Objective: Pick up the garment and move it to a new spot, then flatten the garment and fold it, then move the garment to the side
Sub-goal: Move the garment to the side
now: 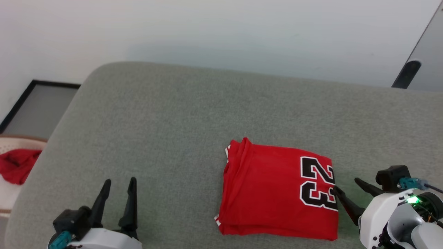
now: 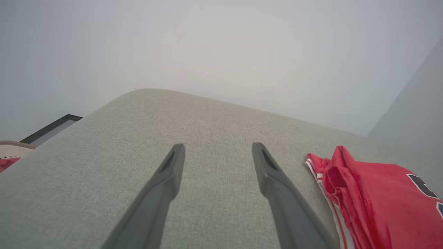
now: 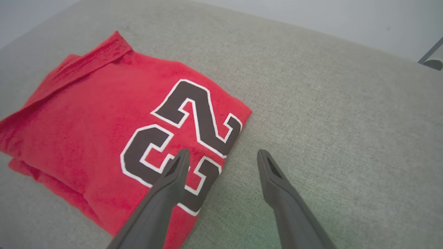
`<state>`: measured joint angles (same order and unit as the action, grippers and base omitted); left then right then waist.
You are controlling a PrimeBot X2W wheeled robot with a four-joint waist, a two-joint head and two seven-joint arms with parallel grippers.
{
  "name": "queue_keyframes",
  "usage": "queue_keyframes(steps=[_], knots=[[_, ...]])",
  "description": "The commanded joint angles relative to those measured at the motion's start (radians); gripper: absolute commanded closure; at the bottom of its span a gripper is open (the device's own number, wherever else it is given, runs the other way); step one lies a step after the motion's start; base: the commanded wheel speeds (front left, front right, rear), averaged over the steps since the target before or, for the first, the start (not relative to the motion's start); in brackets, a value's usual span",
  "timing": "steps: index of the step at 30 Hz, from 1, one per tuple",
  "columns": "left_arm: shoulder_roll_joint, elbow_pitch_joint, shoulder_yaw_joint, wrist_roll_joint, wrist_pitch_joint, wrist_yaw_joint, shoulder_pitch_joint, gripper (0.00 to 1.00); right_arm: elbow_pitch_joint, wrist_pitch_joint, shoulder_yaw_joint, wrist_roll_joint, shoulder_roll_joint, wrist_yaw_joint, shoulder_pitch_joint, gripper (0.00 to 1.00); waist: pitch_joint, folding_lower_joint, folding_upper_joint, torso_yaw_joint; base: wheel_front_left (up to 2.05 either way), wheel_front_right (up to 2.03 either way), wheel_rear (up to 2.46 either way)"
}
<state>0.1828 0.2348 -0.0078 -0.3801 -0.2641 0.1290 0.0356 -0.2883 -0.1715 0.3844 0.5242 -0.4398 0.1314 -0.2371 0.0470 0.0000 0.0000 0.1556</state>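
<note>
The right claw [image 1: 345, 183] stands spread and holds nothing. In the head view its two dark fingers point at the right-hand edge of the garment [image 1: 273, 186], a red jersey-style shirt folded into a thick, nearly square packet with a black-and-white block "23" [image 1: 318, 183] printed along that edge. One fingertip sits just at the numeral side of the garment and the other just off it. The garment lies flat on the grey woven-fabric padded surface [image 1: 173, 114]. The left claw [image 1: 120, 180], likewise spread and holding nothing, rests well apart from the garment on the side of its stacked fold edges. In the left wrist view the left claw [image 2: 218, 146] looks along bare grey fabric, and the garment [image 2: 373, 197] shows off to one side with its striped trim and layered edges turned this way. In the right wrist view the right claw [image 3: 223, 152] straddles the garment's [image 3: 97, 131] numeral edge, one finger over the "23" [image 3: 183, 131] and the other over bare surface; whether either finger touches cannot be told. The folding looks done, so the shift to the side is probably what remains. The right arm is plainly the nearer, with the packet's edge already lying between its fingers. The packet has no marked long axis, so the open layered side away from that claw is the part likeliest to slip.
</note>
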Motion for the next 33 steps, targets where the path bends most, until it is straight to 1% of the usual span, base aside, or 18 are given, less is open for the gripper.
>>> queue_keyframes(steps=[1,6,13,14,18,23,26,27,28,31,33], knots=[[-0.005,0.002,-0.005,-0.005,0.001,0.002,0.019,0.0,0.001,-0.053,0.006,0.025,-0.008,-0.002,-0.019,0.0,0.038,0.0,0.0,0.022,0.0,0.0,0.0],[-0.012,0.009,-0.017,-0.005,0.001,0.002,0.037,0.0,0.005,-0.188,0.016,0.077,-0.011,-0.002,-0.034,0.0,0.057,0.0,0.0,0.038,0.0,0.0,0.0],[-0.015,0.013,-0.028,-0.01,0.001,0.002,0.053,0.0,0.008,-0.348,0.023,0.105,-0.013,-0.002,-0.049,0.0,0.072,0.0,0.0,0.056,0.0,0.0,0.0],[-0.015,0.013,-0.028,-0.01,0.001,0.002,0.053,0.0,0.008,-0.348,0.023,0.105,-0.013,-0.002,-0.049,0.0,0.072,0.0,0.0,0.056,0.0,0.0,0.0],[-0.017,0.017,-0.032,-0.017,0.001,0.002,0.062,0.0,-0.018,-0.432,0.01,0.092,-0.001,-0.002,-0.058,0.0,0.08,0.0,0.0,0.063,0.0,0.0,0.0],[-0.019,0.018,-0.034,-0.02,0.001,0.002,0.069,0.0,-0.051,-0.495,-0.015,0.067,0.022,-0.002,-0.093,0.0,0.092,0.0,0.0,0.069,0.0,0.0,0.0],[-0.023,0.016,-0.038,-0.022,0.001,0.003,0.076,0.0,-0.081,-0.551,-0.011,0.083,0.038,-0.002,-0.108,0.0,0.102,0.0,0.0,0.073,0.0,0.0,0.0],[-0.025,0.016,-0.038,-0.023,0.001,0.003,0.078,0.0,-0.093,-0.573,-0.004,0.088,0.041,-0.002,-0.113,0.16,0.105,0.0,0.0,0.074,0.0,0.0,0.0],[-0.025,0.017,-0.041,-0.021,0.001,0.003,0.081,0.0,-0.101,-0.59,-0.002,0.097,0.044,-0.002,-0.119,1.0,0.11,0.0,0.0,0.074,0.0,0.0,0.0],[-0.032,0.018,-0.045,-0.022,0.001,0.003,0.09,0.0,-0.121,-0.639,0.008,0.127,0.049,-0.002,-0.135,1.0,0.118,0.0,0.0,0.078,0.0,0.0,0.0],[-0.034,0.02,-0.047,-0.022,0.001,0.003,0.093,0.0,-0.127,-0.65,0.003,0.141,0.041,-0.002,-0.153,1.0,0.123,0.0,0.0,0.081,0.0,0.0,0.0]])
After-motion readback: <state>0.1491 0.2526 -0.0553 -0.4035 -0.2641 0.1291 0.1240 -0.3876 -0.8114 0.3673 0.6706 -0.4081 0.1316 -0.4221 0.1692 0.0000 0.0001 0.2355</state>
